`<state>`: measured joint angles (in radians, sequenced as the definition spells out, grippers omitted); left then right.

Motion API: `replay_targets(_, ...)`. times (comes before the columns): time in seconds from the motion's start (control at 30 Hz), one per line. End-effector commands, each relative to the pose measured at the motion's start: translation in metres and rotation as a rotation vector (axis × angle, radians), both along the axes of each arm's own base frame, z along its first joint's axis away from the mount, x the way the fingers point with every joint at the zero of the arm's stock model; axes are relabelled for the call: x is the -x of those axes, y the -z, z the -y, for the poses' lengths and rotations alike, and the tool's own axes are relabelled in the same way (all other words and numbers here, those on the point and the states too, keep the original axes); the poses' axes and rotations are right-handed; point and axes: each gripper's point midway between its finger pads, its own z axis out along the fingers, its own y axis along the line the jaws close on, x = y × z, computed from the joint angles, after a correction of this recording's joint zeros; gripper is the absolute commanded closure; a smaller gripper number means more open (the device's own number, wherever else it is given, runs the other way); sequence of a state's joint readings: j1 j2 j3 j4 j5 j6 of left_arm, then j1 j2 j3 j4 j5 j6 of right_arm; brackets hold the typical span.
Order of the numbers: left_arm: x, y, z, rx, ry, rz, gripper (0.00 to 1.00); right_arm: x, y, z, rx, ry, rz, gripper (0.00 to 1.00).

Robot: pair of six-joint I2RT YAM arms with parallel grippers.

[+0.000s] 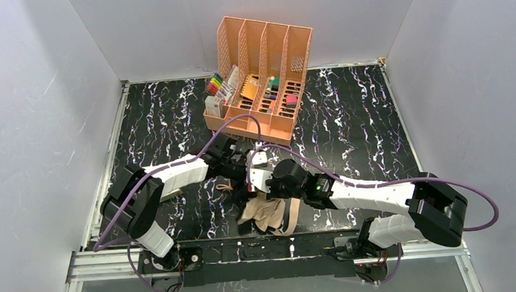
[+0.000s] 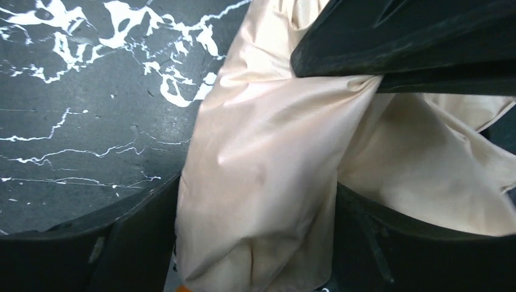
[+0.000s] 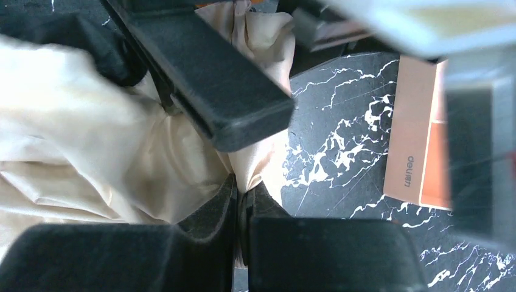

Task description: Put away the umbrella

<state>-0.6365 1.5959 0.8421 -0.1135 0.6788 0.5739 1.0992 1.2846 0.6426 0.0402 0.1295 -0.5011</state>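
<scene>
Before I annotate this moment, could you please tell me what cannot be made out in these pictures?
1. Tan-and-black folding umbrella: handle and ribs unseen. In the top view, the left arm and right arm cover its far end. Both wrist views show only bunched fabric of it.
2. Peach plastic file organizer: contents too small to name, top view.
3. Pale shape at top right, right wrist view: blurred, too near the lens.

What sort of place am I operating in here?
Likely an enclosed robot test cell: plain white walls box in a black marble-patterned table, an aluminium rail runs along its near edge, and a peach file organizer holds stationery.
</scene>
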Motion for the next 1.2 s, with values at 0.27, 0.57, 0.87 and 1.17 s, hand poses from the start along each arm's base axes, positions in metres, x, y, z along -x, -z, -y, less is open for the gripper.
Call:
replay_targets(0.27, 0.001, 0.035, -0.019, -0.206, 0.005, 0.126, 0.77, -0.005, -0.041, -0.016, -0.148, 0.009, 0.061, 0.97)
replay_targets(0.57, -0.009, 0.044, -0.024, -0.259, -0.062, 0.124, 0.98, -0.002, -0.068, 0.007, -0.269, 0.26, -0.088, 0.54)
replay_targets(0.87, -0.016, 0.051, -0.03, -0.296, -0.097, 0.118, 1.0, 0.025, -0.044, 0.055, -0.395, 0.725, -0.434, 0.45)
replay_targets(1.17, -0.045, 0.047, -0.048, -0.31, -0.157, 0.138, 1.0, 0.065, -0.018, 0.033, -0.242, 0.442, -0.566, 0.38)
